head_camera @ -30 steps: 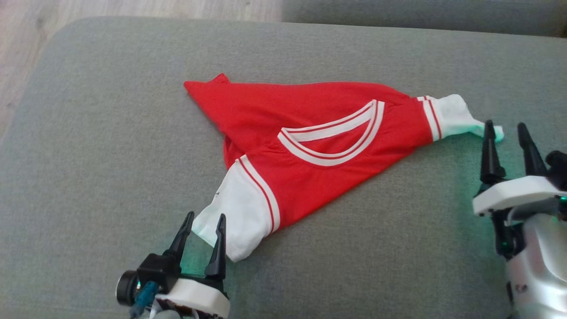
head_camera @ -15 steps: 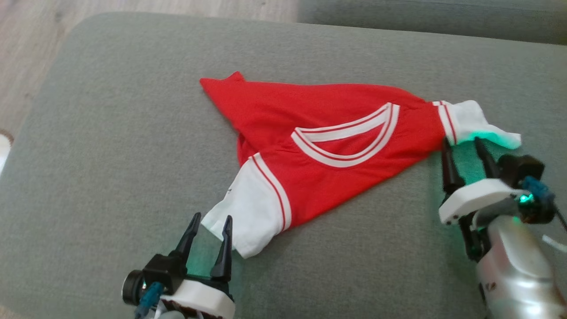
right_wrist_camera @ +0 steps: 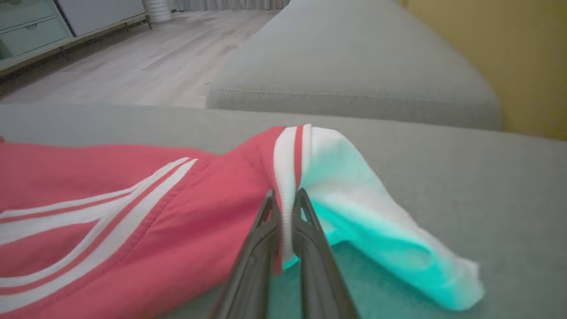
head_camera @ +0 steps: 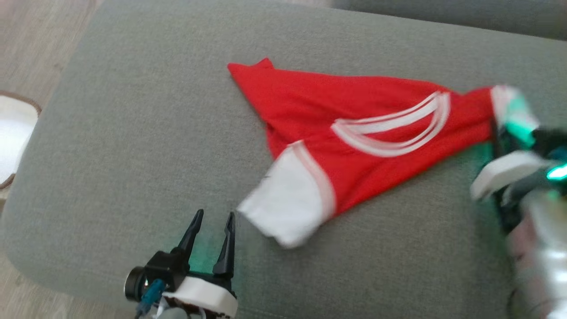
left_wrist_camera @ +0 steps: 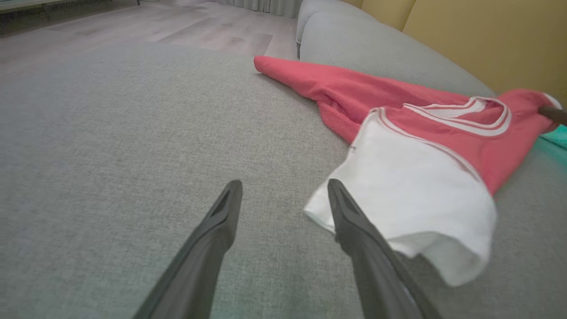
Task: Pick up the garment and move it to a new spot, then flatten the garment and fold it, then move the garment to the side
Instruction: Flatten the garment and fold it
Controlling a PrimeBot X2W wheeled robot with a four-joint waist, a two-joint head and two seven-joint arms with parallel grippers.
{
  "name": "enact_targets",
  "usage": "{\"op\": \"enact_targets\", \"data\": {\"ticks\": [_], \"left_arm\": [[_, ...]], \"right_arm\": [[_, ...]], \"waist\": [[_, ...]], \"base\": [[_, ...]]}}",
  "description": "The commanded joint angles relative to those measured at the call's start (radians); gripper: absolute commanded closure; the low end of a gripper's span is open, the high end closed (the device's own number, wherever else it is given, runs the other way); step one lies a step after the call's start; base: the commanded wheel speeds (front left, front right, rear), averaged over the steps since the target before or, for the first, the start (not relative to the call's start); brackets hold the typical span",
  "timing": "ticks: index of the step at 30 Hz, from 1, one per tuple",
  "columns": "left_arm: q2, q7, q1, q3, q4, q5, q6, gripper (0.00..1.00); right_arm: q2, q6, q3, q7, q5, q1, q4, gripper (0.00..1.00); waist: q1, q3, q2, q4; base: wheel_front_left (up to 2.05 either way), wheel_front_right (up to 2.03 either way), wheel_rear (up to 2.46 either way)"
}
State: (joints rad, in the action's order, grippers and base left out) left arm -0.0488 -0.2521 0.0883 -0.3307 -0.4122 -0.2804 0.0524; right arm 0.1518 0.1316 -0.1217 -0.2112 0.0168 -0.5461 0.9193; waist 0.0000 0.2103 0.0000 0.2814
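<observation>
Your right pincer (right_wrist_camera: 285,195) is pressed together on the garment (head_camera: 354,106). It's pinching the ribbed white band with the red stripe, right where the red body meets the white sleeve (right_wrist_camera: 354,186). That sleeve flops out limp just past the fingertips and off to their right in the wrist view, and it's washed in a green glow. The red part spreads away to the left of the tips in that same view. It looks like a soft, matte knit, folded into a rough triangle with one pointy corner at the far end. The rounded collar (head_camera: 385,150) is a white band with thin red stripes. Your left pincer (head_camera: 215,215) is spread wide with nothing between the fingers, low over the cushion (head_camera: 133,133). The other white sleeve (left_wrist_camera: 412,199) lies just off its right-hand finger with the cuff curled open, and I can't tell if they touch. There's a tiny dark mark (left_wrist_camera: 352,146) by that sleeve's seam, way too small to read. The cushion is grey, coarse-woven and round-cornered. A second cushion (right_wrist_camera: 354,75) with a stitched edge sits beyond the right pincer's tips, with pale wood-plank floor (right_wrist_camera: 133,57) to its left.
</observation>
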Motion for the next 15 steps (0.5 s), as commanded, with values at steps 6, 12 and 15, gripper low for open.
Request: {"op": "enact_targets", "data": {"ticks": [6, 12, 15], "left_arm": [[-0.001, -0.01, 0.045, 0.014, 0.034, -0.002, -0.005, 0.0], [-0.001, -0.01, 0.034, 0.02, 0.022, 0.0, -0.005, 0.0], [-0.001, -0.01, 0.028, 0.022, 0.022, -0.004, -0.007, 0.0]], "right_arm": [[0.163, -0.001, -0.074, -0.037, -0.097, -0.211, -0.053, 1.0], [0.133, -0.001, -0.161, -0.037, -0.199, -0.261, -0.023, 0.0], [0.038, -0.001, -0.094, -0.047, -0.186, -0.227, -0.022, 0.0]], "waist": [[0.0, 0.026, 0.0, 0.041], [0.0, 0.014, 0.0, 0.043], [0.0, 0.004, 0.0, 0.032]], "base": [[0.0, 0.0, 0.0], [0.0, 0.0, 0.0], [0.0, 0.0, 0.0]]}}
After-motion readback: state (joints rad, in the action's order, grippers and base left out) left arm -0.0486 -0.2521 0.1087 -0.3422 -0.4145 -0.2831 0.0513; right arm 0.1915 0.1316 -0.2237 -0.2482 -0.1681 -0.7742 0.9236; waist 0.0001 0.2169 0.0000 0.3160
